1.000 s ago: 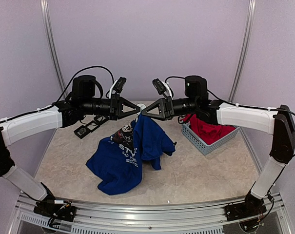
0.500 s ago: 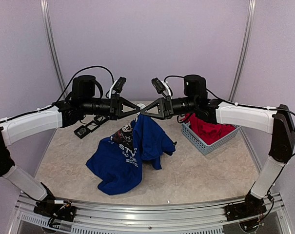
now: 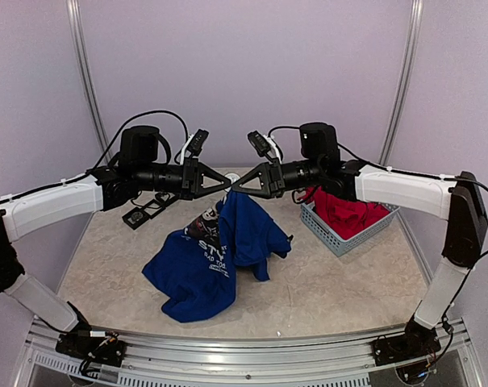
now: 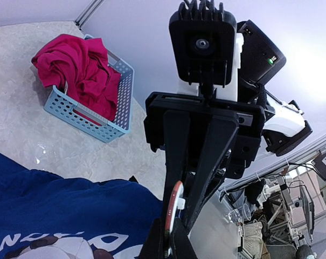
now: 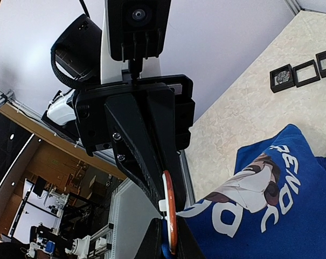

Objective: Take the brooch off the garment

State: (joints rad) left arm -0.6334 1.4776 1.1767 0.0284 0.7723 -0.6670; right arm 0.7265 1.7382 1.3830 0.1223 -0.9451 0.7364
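Two hands: left hand (image 3: 227,185) and right hand (image 3: 236,185) both pinch the brooch (image 5: 170,213).
Tip: part them slowly; shirt (image 3: 203,270) dangles.

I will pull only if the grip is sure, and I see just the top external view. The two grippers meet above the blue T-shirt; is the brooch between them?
Observer: Yes. Both wrist views show the brooch, an orange-rimmed disc, edge-on where the tips of the left gripper and the right gripper meet.
Operator: Is it free of the cloth?
Observer: I cannot tell; the right wrist view shows a bit of blue T-shirt at the disc's lower edge.
Operator: Are the black cases free?
Observer: Of the three black cases, one holds something patterned; two look empty.
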